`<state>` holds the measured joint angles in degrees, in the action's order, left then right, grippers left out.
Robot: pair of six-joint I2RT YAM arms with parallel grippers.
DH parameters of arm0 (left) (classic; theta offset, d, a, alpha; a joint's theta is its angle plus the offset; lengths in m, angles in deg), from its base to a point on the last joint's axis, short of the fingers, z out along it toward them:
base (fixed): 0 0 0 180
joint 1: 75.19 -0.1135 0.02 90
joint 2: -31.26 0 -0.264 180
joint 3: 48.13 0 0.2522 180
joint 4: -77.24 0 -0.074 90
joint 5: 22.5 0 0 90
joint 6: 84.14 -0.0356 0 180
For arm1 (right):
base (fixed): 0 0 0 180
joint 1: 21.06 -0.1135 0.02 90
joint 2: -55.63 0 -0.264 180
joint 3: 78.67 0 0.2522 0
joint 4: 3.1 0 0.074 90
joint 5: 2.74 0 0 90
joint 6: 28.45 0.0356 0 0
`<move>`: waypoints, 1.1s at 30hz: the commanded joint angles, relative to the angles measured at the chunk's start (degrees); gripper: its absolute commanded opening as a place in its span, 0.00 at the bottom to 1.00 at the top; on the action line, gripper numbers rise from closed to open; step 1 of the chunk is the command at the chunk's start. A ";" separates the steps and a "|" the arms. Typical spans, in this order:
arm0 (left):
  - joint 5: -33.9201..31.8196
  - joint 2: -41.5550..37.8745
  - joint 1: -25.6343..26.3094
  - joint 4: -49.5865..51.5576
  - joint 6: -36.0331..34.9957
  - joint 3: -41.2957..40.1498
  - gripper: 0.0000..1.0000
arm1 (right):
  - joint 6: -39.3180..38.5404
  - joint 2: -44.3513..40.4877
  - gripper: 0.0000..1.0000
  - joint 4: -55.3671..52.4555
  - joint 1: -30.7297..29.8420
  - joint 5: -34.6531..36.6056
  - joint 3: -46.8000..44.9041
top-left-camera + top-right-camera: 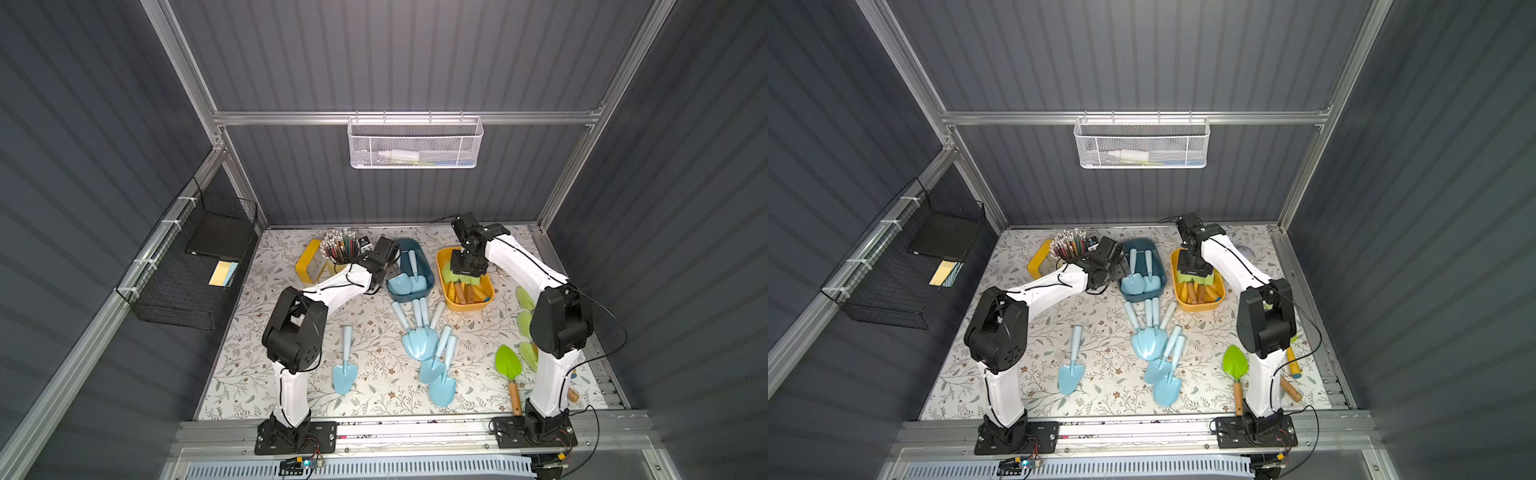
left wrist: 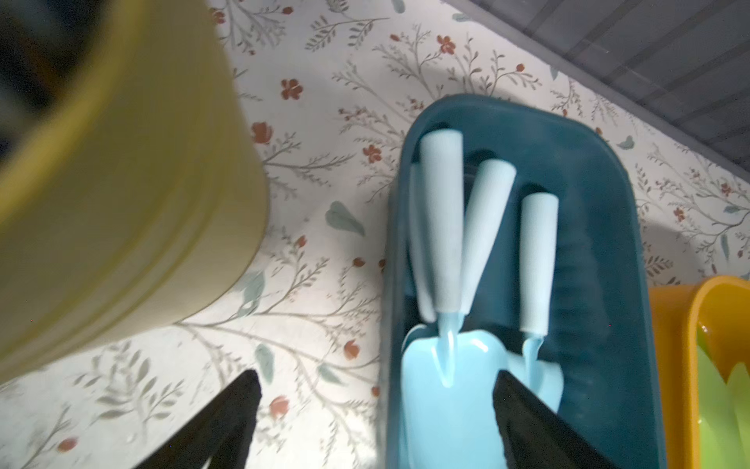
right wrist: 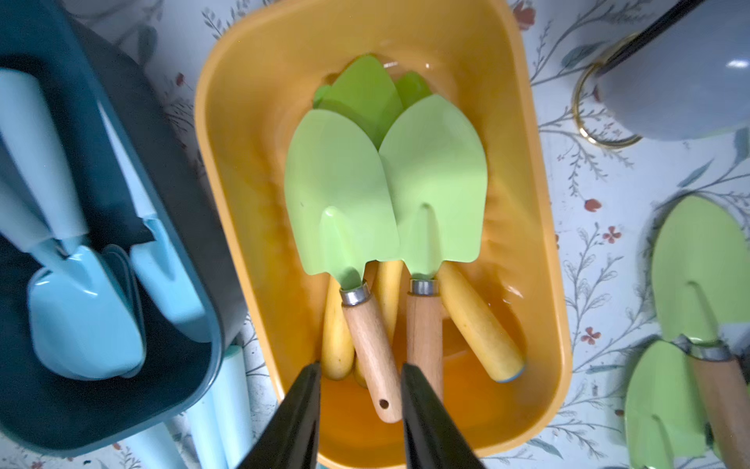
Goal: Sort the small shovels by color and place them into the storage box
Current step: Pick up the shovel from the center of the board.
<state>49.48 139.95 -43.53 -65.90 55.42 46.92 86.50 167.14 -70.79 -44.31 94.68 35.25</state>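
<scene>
Boxed blue shovels (image 2: 442, 227) are pointing handles far, green shovels (image 3: 341, 195) handles near, on floral tabletop (image 1: 382, 374); left gripper (image 2: 376, 375) gaping empty, right gripper (image 3: 359, 367) slightly parted, empty.

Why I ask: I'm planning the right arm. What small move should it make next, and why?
Probably lift the right gripper straight up out of the yellow box: its jaws stand apart around the wooden handle of a green shovel lying in the box, apparently released. A second shovel, also green, lies loose nearby.
</scene>
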 commanded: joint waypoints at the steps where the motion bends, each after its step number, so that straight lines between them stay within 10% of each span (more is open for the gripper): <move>1: 1.67 -6.44 -0.28 6.75 1.78 -8.07 0.93 | 0.72 -0.94 0.38 0.26 0.23 -1.01 -0.45; 15: 6.43 -22.84 -0.28 17.56 6.61 -27.15 0.93 | 0.57 -2.59 0.37 2.22 0.31 -10.71 -3.92; 33: 15.42 -14.28 -0.28 17.60 1.84 -28.92 0.88 | 1.81 -10.38 0.35 5.21 3.18 -18.00 -7.09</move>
<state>62.27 124.32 -43.53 -50.23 59.47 19.01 87.53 158.13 -66.38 -41.75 78.42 29.24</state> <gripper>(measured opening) 0.885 0.348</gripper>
